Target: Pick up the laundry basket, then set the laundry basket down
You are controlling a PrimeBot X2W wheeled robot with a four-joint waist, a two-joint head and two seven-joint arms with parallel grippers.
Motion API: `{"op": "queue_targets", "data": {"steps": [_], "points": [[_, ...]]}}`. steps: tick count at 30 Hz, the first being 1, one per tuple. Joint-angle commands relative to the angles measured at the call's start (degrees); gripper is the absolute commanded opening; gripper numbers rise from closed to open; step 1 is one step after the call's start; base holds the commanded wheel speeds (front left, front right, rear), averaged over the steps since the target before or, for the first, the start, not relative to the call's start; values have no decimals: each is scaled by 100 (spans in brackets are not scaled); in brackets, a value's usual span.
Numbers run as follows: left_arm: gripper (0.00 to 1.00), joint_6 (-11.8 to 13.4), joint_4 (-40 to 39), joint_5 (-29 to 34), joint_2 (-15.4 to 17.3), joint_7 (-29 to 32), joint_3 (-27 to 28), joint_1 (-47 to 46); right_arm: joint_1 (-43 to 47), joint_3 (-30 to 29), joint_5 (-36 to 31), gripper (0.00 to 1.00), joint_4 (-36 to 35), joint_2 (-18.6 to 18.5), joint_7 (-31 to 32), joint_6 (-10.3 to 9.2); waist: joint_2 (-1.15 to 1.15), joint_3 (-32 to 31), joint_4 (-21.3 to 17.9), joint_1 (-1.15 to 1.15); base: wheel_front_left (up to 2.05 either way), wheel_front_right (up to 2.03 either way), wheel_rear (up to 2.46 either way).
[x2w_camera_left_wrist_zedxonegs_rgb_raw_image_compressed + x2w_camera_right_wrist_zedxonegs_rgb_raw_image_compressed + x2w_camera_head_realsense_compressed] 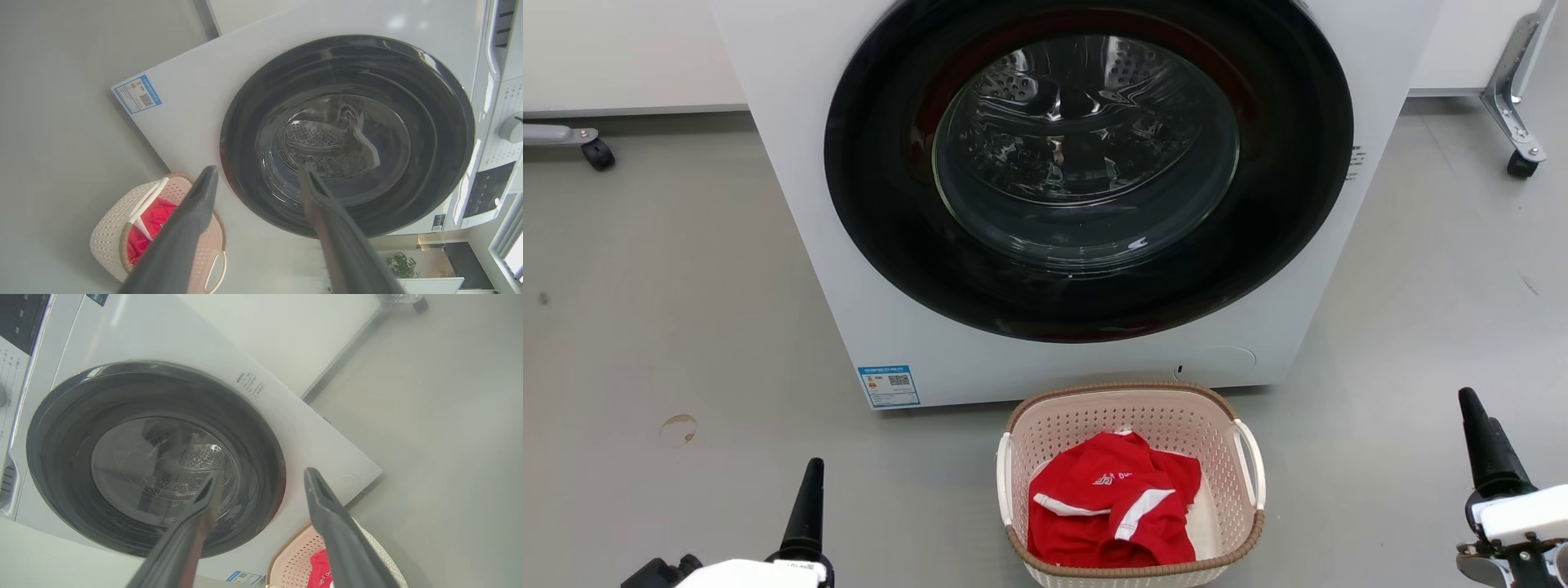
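The laundry basket [1176, 420], cream with perforated walls, a brown rim and white side handles, stands on the grey floor just in front of the washer. A red garment with white trim [1111, 498] lies inside it. My left gripper [813, 474] is low at the left, well apart from the basket, and the left wrist view shows it [258, 171] open and empty, with the basket [108, 228] at the lower left. My right gripper [1470, 400] hovers to the basket's right. In the right wrist view it [261, 477] is open, with the basket [294, 551] below.
A white front-loading washer [849, 286] with a shut dark round door [1086, 155] rises right behind the basket. Wheeled metal legs stand at the far left [596, 151] and far right [1515, 122]. Bare grey floor flanks the basket on both sides.
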Motion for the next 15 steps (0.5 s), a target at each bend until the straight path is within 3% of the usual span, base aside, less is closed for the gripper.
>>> {"op": "queue_targets", "data": {"steps": [1,15], "points": [[100,31,-182,146,65,-59,10,-252,-130,50,-190,100,-208,-199,-91,14,0,-1,1,-1,0,0,0],[100,161,-201,1154,77,-295,-198,-309,-143,408,-1212,100,-261,-342,-326,17,0,-23,-10,-1,0,0,0]]}}
